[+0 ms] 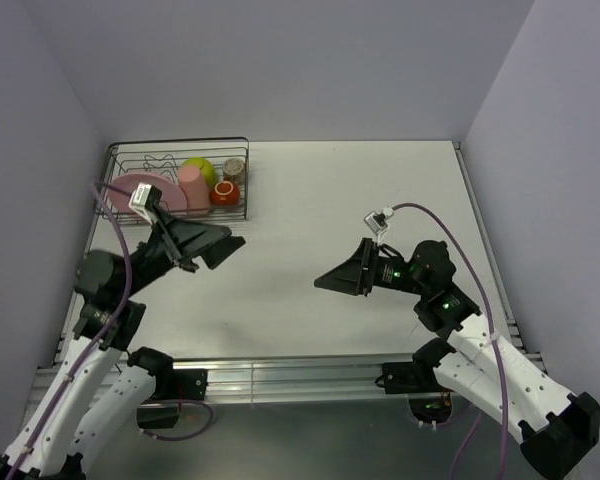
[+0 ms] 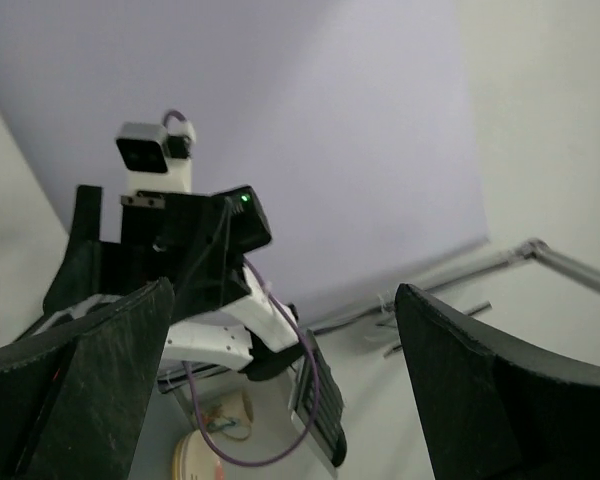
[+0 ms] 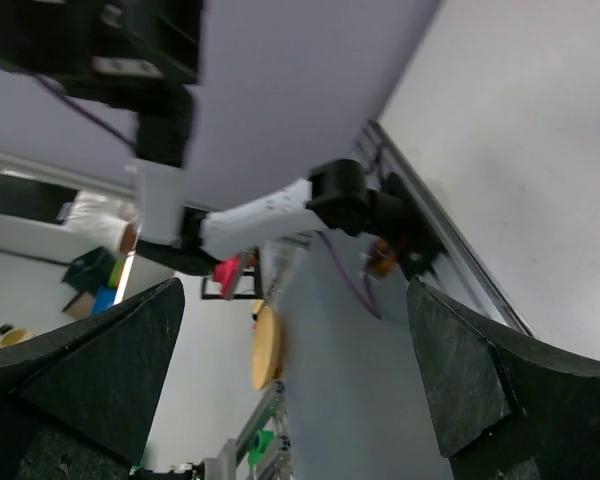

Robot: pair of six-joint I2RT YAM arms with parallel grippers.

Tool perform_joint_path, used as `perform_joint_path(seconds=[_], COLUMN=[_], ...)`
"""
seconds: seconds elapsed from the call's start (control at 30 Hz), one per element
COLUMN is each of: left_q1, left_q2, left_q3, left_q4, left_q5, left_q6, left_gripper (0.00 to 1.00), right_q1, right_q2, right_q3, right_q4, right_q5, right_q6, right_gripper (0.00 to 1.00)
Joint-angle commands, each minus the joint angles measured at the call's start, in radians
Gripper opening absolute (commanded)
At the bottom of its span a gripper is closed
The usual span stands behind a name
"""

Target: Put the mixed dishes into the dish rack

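Dish rack [image 1: 155, 160] lies at eleven o'clock of your nearer left gripper [image 1: 226, 244]. It and the right gripper [image 1: 327, 281] gape empty.

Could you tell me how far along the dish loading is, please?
Done: the pink plate, lime-green bowl, salmon-pink cup, orange-red mug and beige-grey cup sit in the dish rack. In hand: nothing; left tool and right tool are open, empty. Left: no dish shows outside it.

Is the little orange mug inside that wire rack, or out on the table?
In. The orange mug sits inside the wire rack, at its right end beside the pink cup.
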Motion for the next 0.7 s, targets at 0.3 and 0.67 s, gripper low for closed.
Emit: perform_joint_path(seconds=[0.3,0.67], left_q1=[-0.002,-0.002], left_q2=[-0.434,-0.784], left_q3=[-0.233,-0.349], left_q4=[-0.289,-0.579], left_q5=[-0.222,-0.63], left_q6=[0.301,0.455], left_gripper=[0.99,0.99], right_q1=[-0.006,-0.006], right_q2=[-0.286,-0.437], right_q3=[-0.192,-0.281], right_q4=[0.068,-0.111], right_q5=[0.375,0.752], right_q6=[-0.138,-0.327], right_gripper=[1.0,1.0])
